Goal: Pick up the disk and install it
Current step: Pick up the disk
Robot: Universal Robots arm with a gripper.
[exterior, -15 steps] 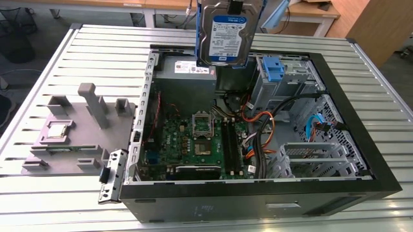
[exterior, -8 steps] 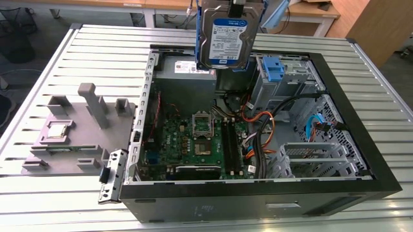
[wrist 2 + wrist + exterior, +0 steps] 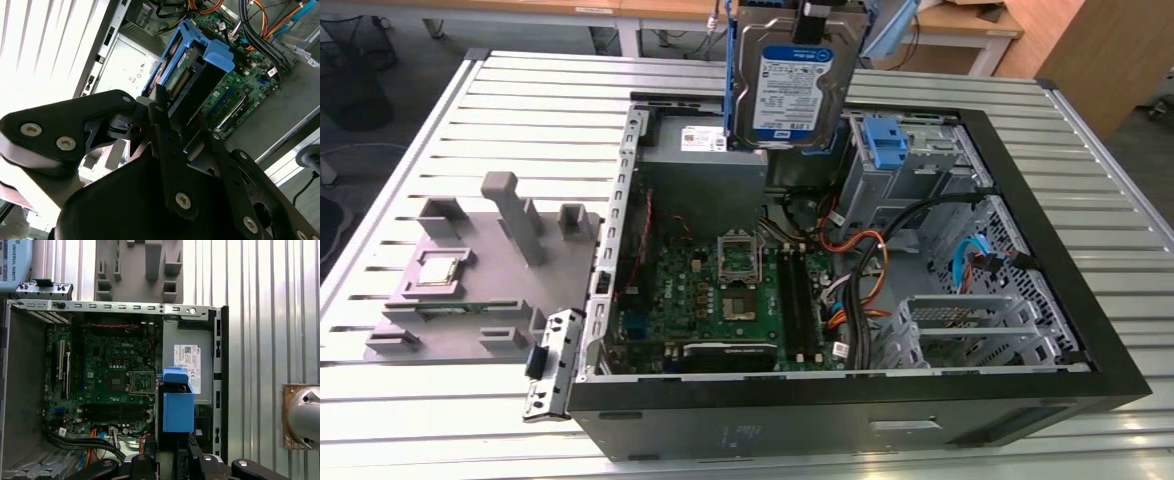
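The disk point(image 3: 787, 85) hangs upright above the back of the open computer case point(image 3: 854, 400), its white-and-blue label facing the exterior camera and its blue carrier frame along its edges. My gripper point(image 3: 819, 18) is shut on its top end. The second wrist view looks along my black fingers point(image 3: 165, 145), which clamp the disk point(image 3: 182, 75) with its blue carrier tab point(image 3: 216, 52) pointing at the case. Seen end-on in the first wrist view, the disk point(image 3: 178, 407) is over the lower left part of the grey box.
The case lies open on a slatted metal table point(image 3: 480, 90). Inside are the motherboard point(image 3: 720, 290), a grey box with a white label point(image 3: 704, 165), a drive bay with a blue part point(image 3: 886, 145) and loose cables point(image 3: 867, 270). A grey fixture point(image 3: 480, 270) sits at the exterior view's left.
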